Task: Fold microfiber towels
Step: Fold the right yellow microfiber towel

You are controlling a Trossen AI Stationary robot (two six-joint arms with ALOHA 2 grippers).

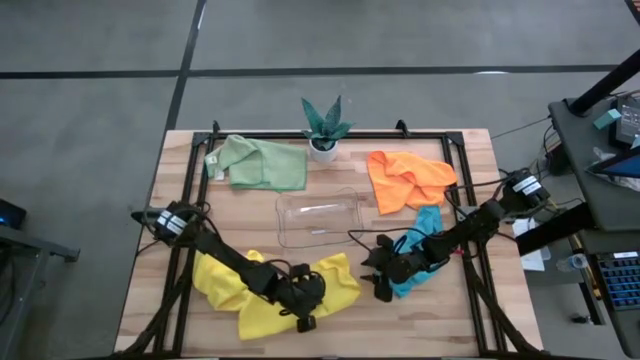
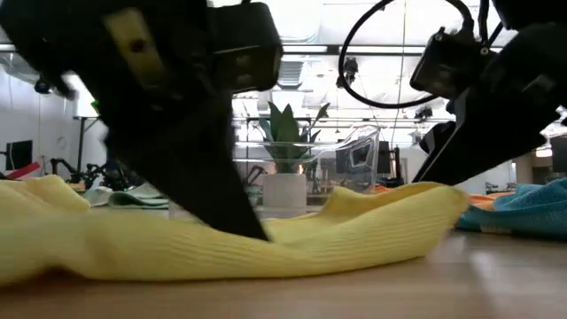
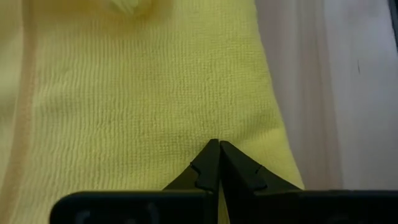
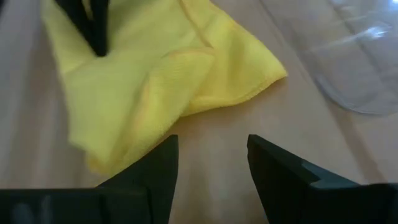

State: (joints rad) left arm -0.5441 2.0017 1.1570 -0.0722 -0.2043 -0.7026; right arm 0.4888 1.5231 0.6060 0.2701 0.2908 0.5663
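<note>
Yellow towel cloth (image 1: 255, 290) lies crumpled on the table near its front edge, left of centre. My left gripper (image 1: 304, 318) slants down onto it, shut, as the left wrist view shows (image 3: 217, 149). My right gripper (image 1: 381, 288) stands open just right of the yellow cloth's right corner (image 4: 267, 68), over bare wood, with nothing between its fingers (image 4: 211, 165). A teal-blue towel (image 1: 425, 250) lies bunched under the right arm. The orange towel (image 1: 405, 178) and the pale green towel (image 1: 260, 163) lie crumpled at the back. My left gripper has its shut fingertips (image 3: 210, 158) on the top face of the yellow towel (image 3: 186, 118), away from its right edge. The fingers slant down from the table's left side (image 2: 239, 213). The cloth lies flat on the table beneath them. Whether any cloth is caught between the tips, I cannot tell.
A clear plastic tray (image 1: 320, 232) sits at the table's middle, just beyond both grippers. A small potted plant (image 1: 325, 130) stands at the far edge. Bare wood lies between the yellow cloth and the teal-blue towel.
</note>
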